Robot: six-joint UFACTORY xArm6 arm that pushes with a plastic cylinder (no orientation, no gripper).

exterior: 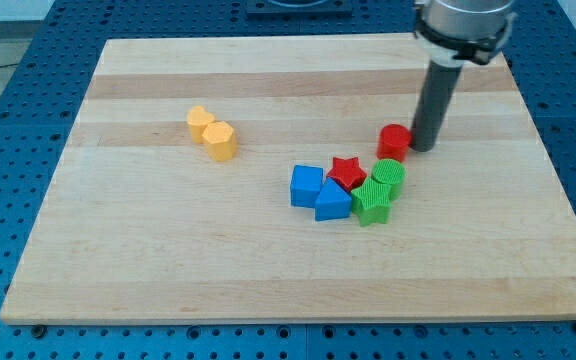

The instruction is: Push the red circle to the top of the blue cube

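Wooden board (168,250), no legible writing; my tip (424,147) beside red circle (394,140), handless.

Wooden bench (168,260) carries: two yellow blocks (213,133) touching, view's left; red circle (394,140) w/ my tip (424,147) touching its right; cluster below — blue cube (306,185), blue block (333,201), red star (347,172), two green blocks (380,190).
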